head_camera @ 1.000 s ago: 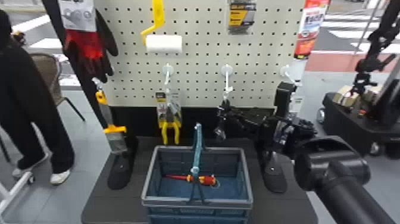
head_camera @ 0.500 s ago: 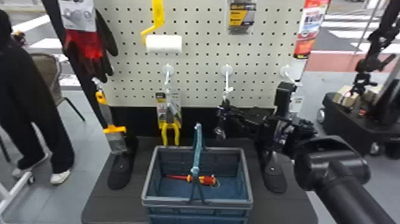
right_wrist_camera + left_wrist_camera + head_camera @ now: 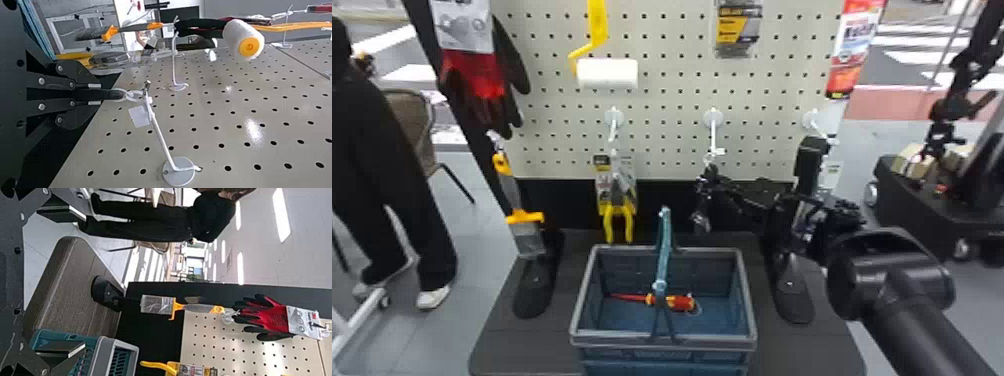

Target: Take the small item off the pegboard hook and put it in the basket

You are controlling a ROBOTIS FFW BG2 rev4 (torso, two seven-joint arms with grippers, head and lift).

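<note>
In the head view my right gripper (image 3: pixel 716 184) is at the middle hook (image 3: pixel 714 131), against the small dark item (image 3: pixel 701 220) hanging below it. The right wrist view has the right gripper (image 3: pixel 94 94) shut. A pale loop (image 3: pixel 134 95) is between its fingertips and the tip of the white hook (image 3: pixel 160 135). The blue-grey basket (image 3: pixel 747 295) stands below, its handle upright. In the left wrist view my left gripper (image 3: pixel 84 282) is open, fingers wide apart, with the basket (image 3: pixel 102 356) beyond one finger.
Inside the basket lies a red screwdriver (image 3: pixel 677 302). Yellow-handled pliers (image 3: pixel 618 220) hang left of the right gripper, a scraper (image 3: pixel 524 220) farther left. Above are a white roller (image 3: pixel 607 74) and a packet (image 3: pixel 738 30). Gloves (image 3: pixel 477 80) hang at the upper left.
</note>
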